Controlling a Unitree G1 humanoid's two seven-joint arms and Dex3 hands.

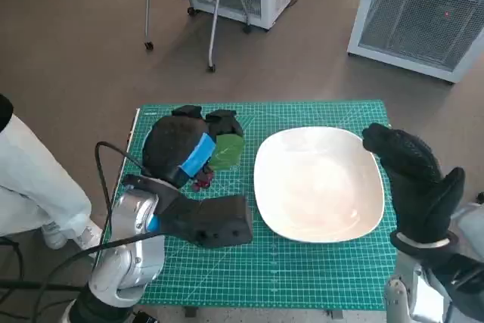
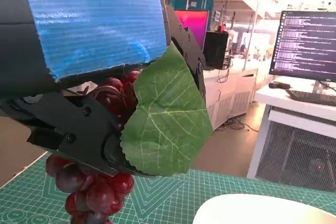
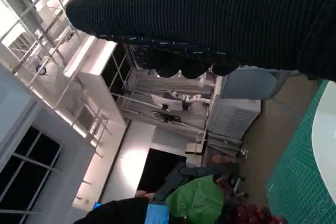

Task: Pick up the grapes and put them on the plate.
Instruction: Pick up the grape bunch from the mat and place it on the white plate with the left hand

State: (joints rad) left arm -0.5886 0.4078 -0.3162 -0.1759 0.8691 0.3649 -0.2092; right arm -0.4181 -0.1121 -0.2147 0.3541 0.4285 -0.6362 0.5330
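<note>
One bunch of dark red grapes with a green leaf [image 2: 157,124] hangs gripped in the black, blue-taped left hand [image 1: 185,149] just left of the oval white plate [image 1: 318,187], so the carry across and release onto it seem next, while the gloved right hand [image 1: 412,172] hovers at the plate's right edge holding nothing, its fingers' spread unclear.

The left hand [image 1: 185,153] is closed around the grapes [image 2: 100,182] and holds them left of the plate [image 1: 321,183]. The right hand [image 1: 412,179] is raised at the plate's right edge, holding nothing.

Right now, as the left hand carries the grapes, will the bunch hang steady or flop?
Likely floppy: below the left hand, the grapes dangle loosely and may swing. Round berries could roll on the smooth plate. The leaf looks thin and bendy.
</note>
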